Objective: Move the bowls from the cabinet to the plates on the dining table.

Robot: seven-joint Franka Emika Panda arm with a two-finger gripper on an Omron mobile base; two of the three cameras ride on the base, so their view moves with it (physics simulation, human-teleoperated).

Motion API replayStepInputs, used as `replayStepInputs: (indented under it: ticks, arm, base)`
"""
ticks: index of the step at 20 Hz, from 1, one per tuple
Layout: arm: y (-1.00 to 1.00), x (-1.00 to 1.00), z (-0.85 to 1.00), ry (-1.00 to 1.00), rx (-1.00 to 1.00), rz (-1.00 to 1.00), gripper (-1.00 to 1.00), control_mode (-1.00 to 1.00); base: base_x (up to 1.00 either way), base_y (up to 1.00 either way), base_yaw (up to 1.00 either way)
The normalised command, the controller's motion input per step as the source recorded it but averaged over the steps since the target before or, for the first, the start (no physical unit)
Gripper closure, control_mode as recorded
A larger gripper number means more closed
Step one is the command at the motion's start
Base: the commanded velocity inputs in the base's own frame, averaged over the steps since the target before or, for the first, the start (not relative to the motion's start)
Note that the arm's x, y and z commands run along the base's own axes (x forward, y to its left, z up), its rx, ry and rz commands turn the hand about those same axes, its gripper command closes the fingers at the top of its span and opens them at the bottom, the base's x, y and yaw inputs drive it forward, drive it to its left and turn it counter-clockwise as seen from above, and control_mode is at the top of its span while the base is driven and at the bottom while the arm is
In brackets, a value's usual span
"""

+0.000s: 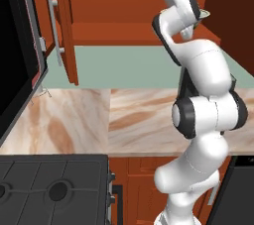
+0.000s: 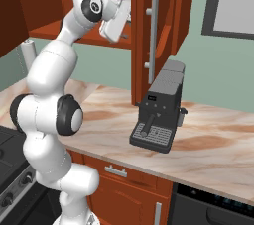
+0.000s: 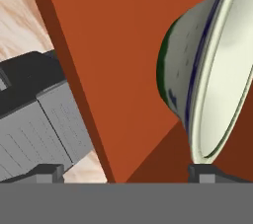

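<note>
Inside the open red-brown wall cabinet (image 1: 134,1), above the marble-look counter (image 1: 144,115), the white arm reaches up so its gripper (image 3: 127,168) sits at shelf level. A cream bowl with a green band near its foot (image 3: 197,70) lies close ahead in the hand view, its rim just over one finger tip (image 3: 207,172), likely lined up for a rim grasp. The jaws stand wide apart and hold nothing. A black coffee machine (image 2: 159,112) stands on the counter below the open door.
</note>
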Motion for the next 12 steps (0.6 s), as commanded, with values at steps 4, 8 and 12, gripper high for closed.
replayStepInputs:
  ticks: [4, 8, 12]
  arm:
    - [-0.17, 0.29, 0.0, 0.0, 0.02, 0.0, -1.0, -1.0]
    - [-0.13, 0.32, 0.0, 0.0, 0.0, 0.0, -1.0, -1.0]
    - [-0.09, 0.32, 0.0, 0.0, 0.0, 0.0, -1.0, -1.0]
  base:
    - [0.0, 0.0, 0.0]
    - [0.0, 0.0, 0.0]
    - [0.0, 0.0, 0.0]
